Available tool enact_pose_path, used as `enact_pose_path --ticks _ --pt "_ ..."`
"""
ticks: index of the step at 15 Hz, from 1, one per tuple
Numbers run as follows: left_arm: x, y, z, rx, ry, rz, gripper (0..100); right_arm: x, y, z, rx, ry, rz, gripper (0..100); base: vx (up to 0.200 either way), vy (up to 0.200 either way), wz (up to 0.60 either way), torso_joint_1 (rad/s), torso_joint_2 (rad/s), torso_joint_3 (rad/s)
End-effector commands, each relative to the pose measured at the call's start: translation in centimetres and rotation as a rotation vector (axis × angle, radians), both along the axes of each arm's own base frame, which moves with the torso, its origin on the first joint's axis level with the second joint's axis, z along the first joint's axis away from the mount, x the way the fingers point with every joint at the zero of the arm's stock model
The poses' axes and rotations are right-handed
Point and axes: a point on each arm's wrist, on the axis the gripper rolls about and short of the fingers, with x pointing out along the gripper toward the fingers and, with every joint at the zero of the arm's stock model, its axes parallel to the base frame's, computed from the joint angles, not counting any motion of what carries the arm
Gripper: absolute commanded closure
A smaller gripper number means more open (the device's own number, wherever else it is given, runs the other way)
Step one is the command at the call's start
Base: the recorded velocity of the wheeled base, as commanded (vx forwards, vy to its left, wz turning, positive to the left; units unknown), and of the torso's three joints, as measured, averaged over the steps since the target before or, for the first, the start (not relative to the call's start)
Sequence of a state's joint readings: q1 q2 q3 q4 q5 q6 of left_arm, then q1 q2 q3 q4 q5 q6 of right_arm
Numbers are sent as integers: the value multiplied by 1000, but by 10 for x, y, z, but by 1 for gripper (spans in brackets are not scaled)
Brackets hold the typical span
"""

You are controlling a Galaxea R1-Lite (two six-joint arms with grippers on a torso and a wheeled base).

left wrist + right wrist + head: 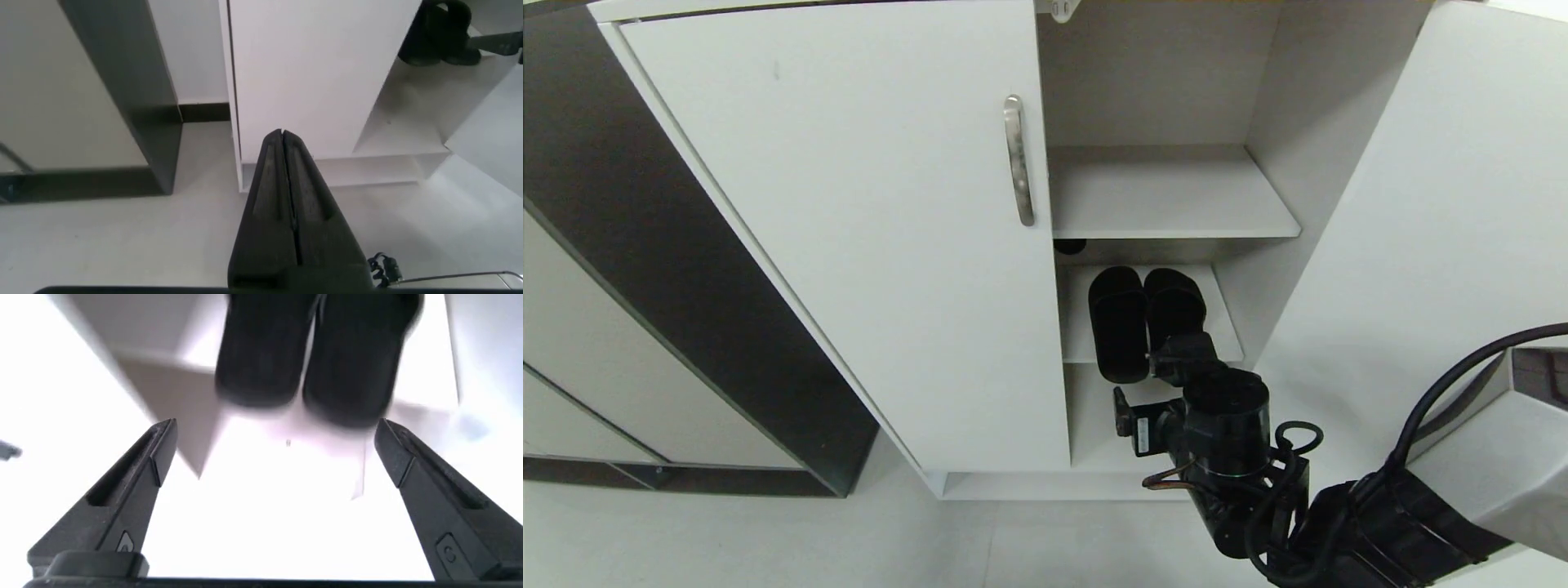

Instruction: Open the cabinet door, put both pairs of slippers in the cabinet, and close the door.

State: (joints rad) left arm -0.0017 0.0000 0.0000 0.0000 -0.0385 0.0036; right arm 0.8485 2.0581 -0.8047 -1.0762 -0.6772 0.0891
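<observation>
A pair of black slippers lies side by side on the cabinet's middle shelf, heels sticking out over its front edge. In the right wrist view the slippers sit just beyond my right gripper, which is open with nothing between its fingers. From the head view the right gripper hangs right at the heel of the right-hand slipper. The cabinet's right door stands wide open. My left gripper is shut and empty, held above the floor in front of the cabinet.
The left cabinet door with its metal handle is closed. The upper shelf is bare. A small dark thing shows at the back under that shelf. A dark panel flanks the cabinet on the left.
</observation>
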Motion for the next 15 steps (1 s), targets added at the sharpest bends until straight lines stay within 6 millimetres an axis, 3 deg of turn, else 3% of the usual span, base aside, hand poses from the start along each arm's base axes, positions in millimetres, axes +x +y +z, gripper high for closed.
enact_pose_path --ticks 1,9,15 --pt "0 0 0 -1 2 0 100 -1 0 1 5 -5 2 0 -200 0 0 -2 12 2" --pt "0 0 0 -1 2 0 100 -2 -3 0 25 -25 9 0 0 0 0 0 0 0" --pt "0 0 0 -1 2 0 100 6 -4 -8 11 -12 -8 0 0 0 0 2 2 169"
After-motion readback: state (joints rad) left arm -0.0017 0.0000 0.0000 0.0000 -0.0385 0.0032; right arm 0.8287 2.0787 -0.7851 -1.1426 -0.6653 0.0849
